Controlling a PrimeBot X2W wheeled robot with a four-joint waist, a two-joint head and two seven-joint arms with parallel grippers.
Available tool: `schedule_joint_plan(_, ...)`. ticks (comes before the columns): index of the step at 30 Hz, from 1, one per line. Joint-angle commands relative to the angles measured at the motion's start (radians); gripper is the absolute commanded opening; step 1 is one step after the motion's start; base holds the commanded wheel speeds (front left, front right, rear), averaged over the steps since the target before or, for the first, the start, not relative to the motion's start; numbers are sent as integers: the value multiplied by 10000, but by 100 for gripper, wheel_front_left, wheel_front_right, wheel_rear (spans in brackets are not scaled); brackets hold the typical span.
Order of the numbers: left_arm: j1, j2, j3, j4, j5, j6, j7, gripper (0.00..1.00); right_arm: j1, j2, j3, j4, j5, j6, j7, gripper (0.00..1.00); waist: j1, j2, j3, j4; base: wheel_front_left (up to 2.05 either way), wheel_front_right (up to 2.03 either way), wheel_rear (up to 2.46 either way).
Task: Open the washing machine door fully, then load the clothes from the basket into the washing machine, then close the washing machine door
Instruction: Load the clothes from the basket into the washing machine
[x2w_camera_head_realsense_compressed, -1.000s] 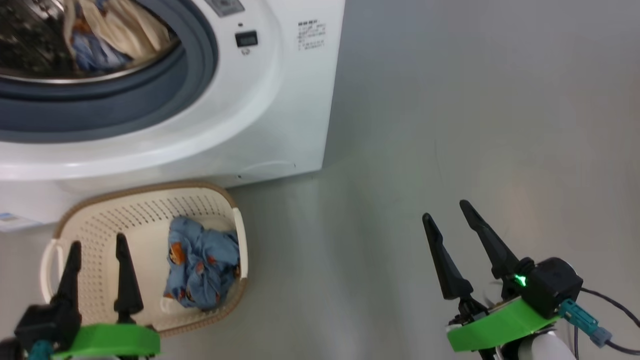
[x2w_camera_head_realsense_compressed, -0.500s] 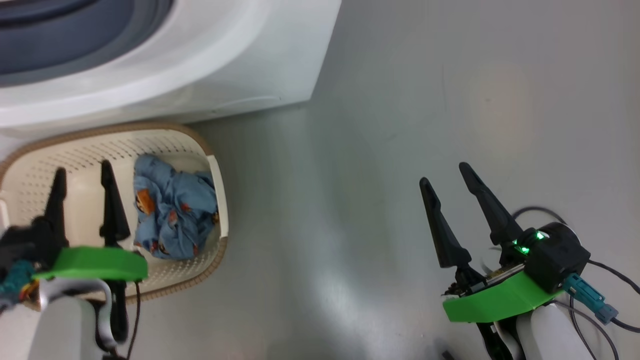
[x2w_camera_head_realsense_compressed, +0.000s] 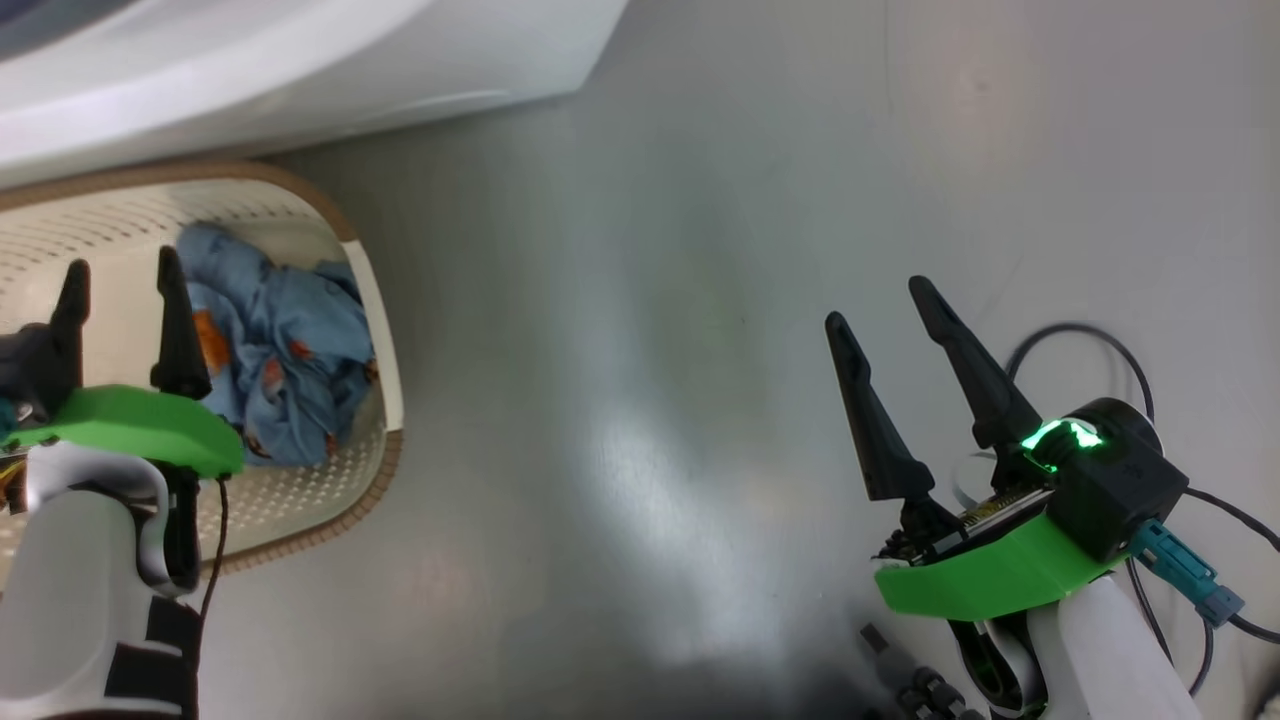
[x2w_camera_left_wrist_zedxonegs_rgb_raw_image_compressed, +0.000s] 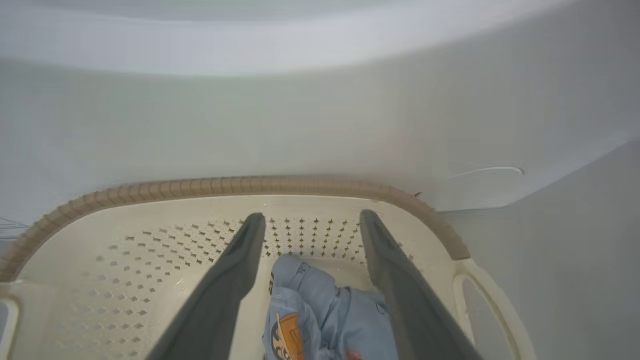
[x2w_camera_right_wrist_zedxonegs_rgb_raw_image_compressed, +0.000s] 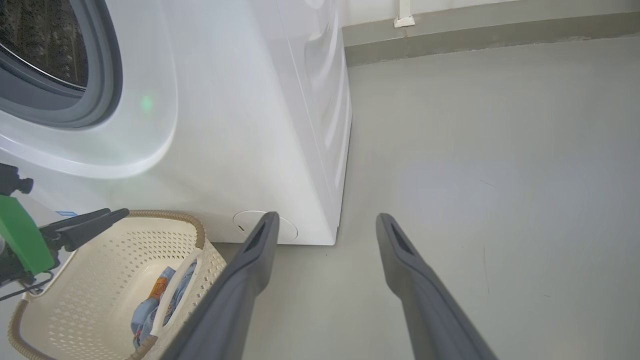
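Blue garment (x2w_camera_left_wrist_zedxonegs_rgb_raw_image_compressed: 320, 320) in basket (x2w_camera_left_wrist_zedxonegs_rgb_raw_image_compressed: 150, 250), beneath parted left fingers (x2w_camera_left_wrist_zedxonegs_rgb_raw_image_compressed: 235, 270)

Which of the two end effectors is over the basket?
The left end effector, open, fingers above the basket and its blue garment. The right end effector, also open, is over the grey floor, away from the basket.
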Motion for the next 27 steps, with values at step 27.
schedule_joint_plan(27, -2370, 1141, -565, 5674, -716, -878, 458, 100, -267, 164, 114, -429, -126, 94, -48, 100, 0, 0, 1270, -418, 0, 0, 0)
